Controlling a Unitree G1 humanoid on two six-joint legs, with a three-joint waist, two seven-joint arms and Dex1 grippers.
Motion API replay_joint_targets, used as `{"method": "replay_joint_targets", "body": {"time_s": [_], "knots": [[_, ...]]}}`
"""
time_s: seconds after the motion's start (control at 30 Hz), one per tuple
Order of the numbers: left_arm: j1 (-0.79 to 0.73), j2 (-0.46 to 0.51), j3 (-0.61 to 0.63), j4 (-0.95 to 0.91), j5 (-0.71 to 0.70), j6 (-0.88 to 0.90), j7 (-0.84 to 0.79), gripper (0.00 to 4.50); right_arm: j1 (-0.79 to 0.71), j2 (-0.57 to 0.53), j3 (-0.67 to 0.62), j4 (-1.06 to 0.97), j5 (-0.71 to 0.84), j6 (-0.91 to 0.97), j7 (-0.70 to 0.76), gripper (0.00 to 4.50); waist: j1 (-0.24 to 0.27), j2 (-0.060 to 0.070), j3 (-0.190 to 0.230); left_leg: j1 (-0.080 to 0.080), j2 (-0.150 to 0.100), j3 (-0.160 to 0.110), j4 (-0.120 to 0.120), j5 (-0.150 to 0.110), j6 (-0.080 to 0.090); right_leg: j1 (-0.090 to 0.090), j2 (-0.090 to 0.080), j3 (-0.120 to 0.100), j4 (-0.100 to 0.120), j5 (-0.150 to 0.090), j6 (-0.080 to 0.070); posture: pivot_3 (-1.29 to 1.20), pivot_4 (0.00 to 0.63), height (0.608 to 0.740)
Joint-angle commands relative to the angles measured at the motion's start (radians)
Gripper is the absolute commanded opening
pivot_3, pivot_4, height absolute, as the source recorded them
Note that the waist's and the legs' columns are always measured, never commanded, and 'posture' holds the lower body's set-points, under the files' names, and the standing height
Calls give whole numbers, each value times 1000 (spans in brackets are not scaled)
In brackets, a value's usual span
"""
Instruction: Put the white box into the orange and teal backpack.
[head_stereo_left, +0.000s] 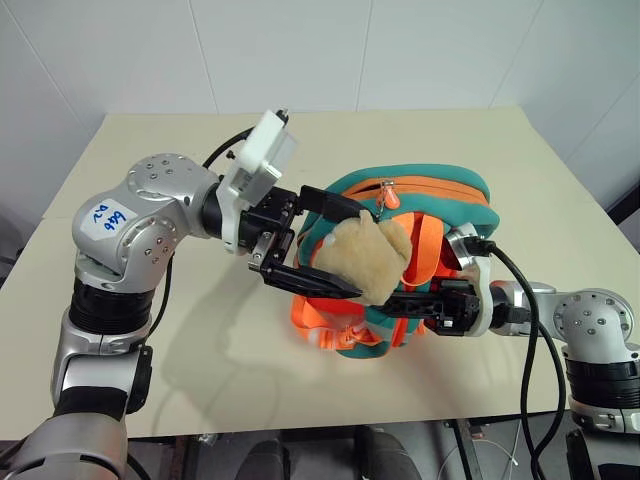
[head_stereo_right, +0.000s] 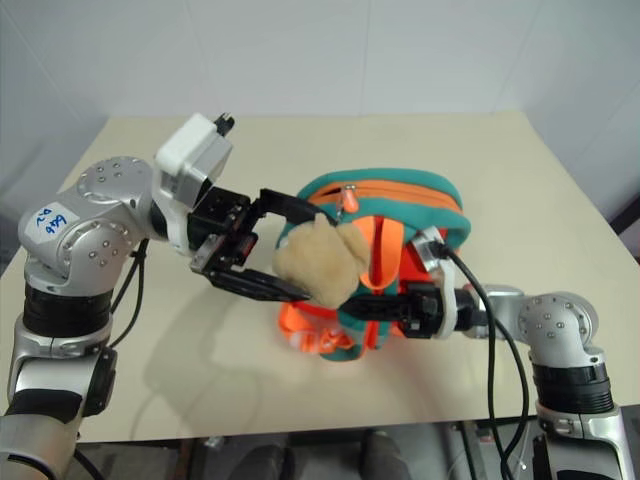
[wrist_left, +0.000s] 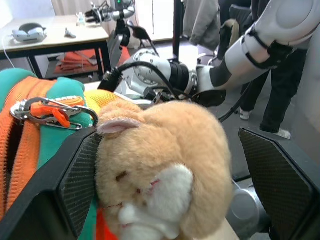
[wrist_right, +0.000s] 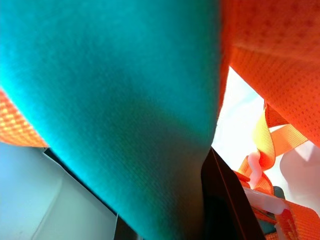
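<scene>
The orange and teal backpack (head_stereo_left: 440, 195) stands propped up on the table, straps (head_stereo_left: 318, 325) hanging toward me. Its tan plush bear (head_stereo_left: 375, 262) dangles on the near side. My left gripper (head_stereo_left: 357, 248) is open, one black finger above the bear and one below it; in the left wrist view one pad (wrist_left: 80, 185) rests against the bear (wrist_left: 165, 170) and the other stands apart. My right gripper (head_stereo_left: 400, 300) reaches in from the right, low on the backpack, and is shut on its teal trim (wrist_right: 110, 115). An orange zip pull (head_stereo_left: 390, 196) hangs at the top. The white box is hidden.
The beige table (head_stereo_left: 200, 380) has free surface to the left of and behind the backpack. A black cable (head_stereo_left: 528, 330) loops from my right wrist over the front edge. A white wall stands behind. A person's dark-trousered legs (wrist_left: 280, 95) stand beyond the table in the left wrist view.
</scene>
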Motion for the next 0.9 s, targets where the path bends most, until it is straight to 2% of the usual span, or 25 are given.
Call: {"method": "replay_joint_targets", "body": {"time_s": [0.03, 0.3, 0.43, 0.5, 0.67, 0.9], "knots": [[-22, 22, -24, -3, 33, -23, -12, 3658, 3, 12, -9, -25, 12, -12, 8, 576, 0, 0, 0, 0, 0, 0, 0, 0, 0, 0, 0, 0, 0, 0, 0, 0, 150, 740], [-44, 75, -17, 65, 88, -93, -52, 1304, -1, 23, -10, -19, -2, -19, 9, 576, -2, 0, 0, 0, 0, 0, 0, 0, 0, 0, 1, 0, 0, 0, 0, 0, 150, 740], [-68, 111, -1, 130, 111, -135, -82, 448, -7, 27, -8, -15, -13, -20, 15, 576, -1, 0, 0, 0, 0, 0, 0, 0, 0, 0, 1, 0, 0, 0, 0, 0, 150, 740], [-89, 123, 20, 161, 97, -141, -100, 296, -7, 28, -8, -14, -17, -19, 17, 576, 0, 0, 0, 0, 0, 0, 0, 0, 0, 0, 1, 0, 0, 0, 0, 0, 150, 740], [-152, 199, 82, 257, 58, -99, -161, 296, -3, 24, -10, -18, -17, -19, 18, 576, -4, 0, 0, 0, 1, 0, 0, 0, 0, 0, 1, 0, 0, 0, 0, 0, 150, 740], [-162, 336, 56, 393, 122, -76, -251, 296, 4, 20, -15, -24, -11, -17, 14, 576, -3, 0, 0, 0, 1, 0, -1, 0, 1, -1, 2, 0, 0, 0, -1, 0, 150, 740]]}}
